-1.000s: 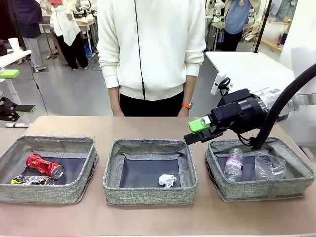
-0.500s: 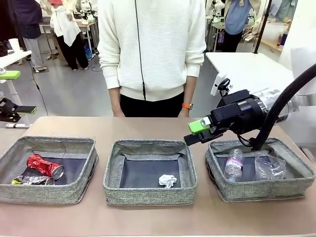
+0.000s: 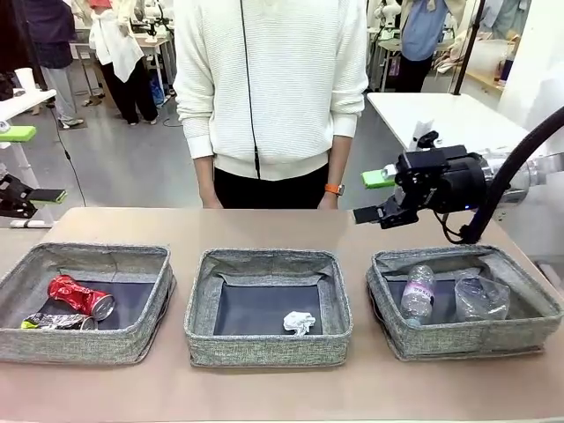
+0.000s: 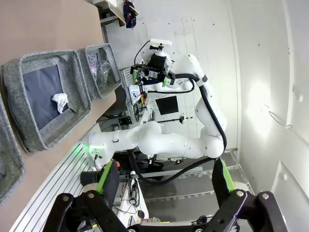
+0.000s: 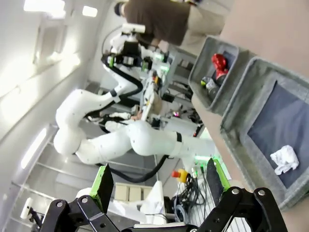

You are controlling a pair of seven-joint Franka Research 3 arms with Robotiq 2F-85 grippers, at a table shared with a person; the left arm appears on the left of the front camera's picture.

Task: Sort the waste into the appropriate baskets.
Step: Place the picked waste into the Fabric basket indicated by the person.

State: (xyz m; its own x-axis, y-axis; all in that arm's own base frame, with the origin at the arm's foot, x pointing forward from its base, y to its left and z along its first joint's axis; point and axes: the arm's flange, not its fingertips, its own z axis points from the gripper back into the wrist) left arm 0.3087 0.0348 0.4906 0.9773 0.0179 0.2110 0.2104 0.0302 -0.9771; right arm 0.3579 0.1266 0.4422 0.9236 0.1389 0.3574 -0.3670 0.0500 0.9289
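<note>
The right gripper is hovering open and empty above the far edge of the brown worktop, and the left gripper is also gaping. The crushed red can and dark printed can are lying in the left grey woven-fabric basket, the crumpled white paper ball in the middle basket, and the clear blue-capped bottle and clear plastic cup in the right basket.

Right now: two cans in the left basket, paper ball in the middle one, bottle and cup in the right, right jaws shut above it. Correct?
Nearly. The front view shows the right gripper with its jaws open and holding nothing, above the right basket. The rest holds: crushed red can and dark printed can in the left basket, paper ball in the middle basket, bottle and cup in the right.
</note>
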